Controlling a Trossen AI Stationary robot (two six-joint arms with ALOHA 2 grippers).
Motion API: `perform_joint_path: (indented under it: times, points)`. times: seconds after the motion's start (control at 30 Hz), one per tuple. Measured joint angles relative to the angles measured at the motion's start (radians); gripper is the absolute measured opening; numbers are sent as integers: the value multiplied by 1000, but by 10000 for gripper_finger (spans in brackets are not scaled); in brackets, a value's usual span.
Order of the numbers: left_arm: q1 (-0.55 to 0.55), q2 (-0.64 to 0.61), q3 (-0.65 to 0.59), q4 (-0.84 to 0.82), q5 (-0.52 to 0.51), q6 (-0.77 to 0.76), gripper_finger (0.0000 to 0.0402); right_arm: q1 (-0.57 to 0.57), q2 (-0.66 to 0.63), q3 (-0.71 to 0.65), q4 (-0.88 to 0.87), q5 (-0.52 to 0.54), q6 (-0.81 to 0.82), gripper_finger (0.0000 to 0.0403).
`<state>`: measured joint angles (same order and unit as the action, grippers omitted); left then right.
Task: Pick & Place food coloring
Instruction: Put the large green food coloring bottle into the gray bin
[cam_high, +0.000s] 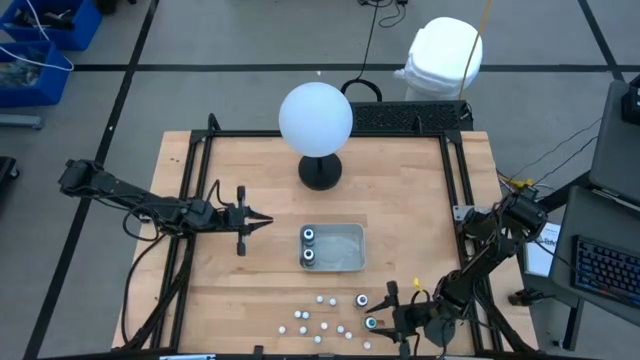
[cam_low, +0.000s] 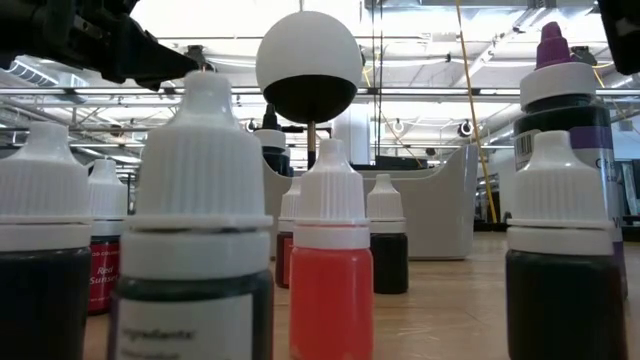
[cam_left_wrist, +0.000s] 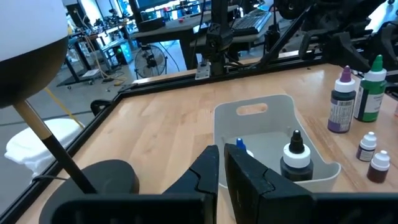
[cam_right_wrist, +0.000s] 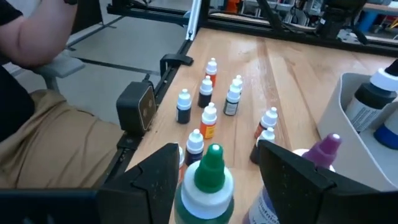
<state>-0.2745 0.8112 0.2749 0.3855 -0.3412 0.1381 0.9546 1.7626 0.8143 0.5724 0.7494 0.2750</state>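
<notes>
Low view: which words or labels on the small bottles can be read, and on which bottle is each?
"ingredients:", partly blurred, on the front bottle with a white cap.
"Red", with a blurred second word, on the red-labelled bottle at the left.
A barcode, unreadable, on the purple-tipped bottle.

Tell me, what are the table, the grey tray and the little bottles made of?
Table: probably wood, pale planks with grain lines showing.
Grey tray: looks like smooth moulded plastic, with rounded corners and a handle slot.
Little bottles: likely plastic, with ribbed white caps.

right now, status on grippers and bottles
Left gripper shut, empty, beside tray. Right gripper open around green-capped bottle. Two bottles in tray. Purple-capped bottle close by.
</notes>
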Motion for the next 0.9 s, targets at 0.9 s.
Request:
perform_joint_path:
  times: [0.9]
  points:
    - [0,0,0,0,0,17,35,-12,0,0,-78,-100,108,138]
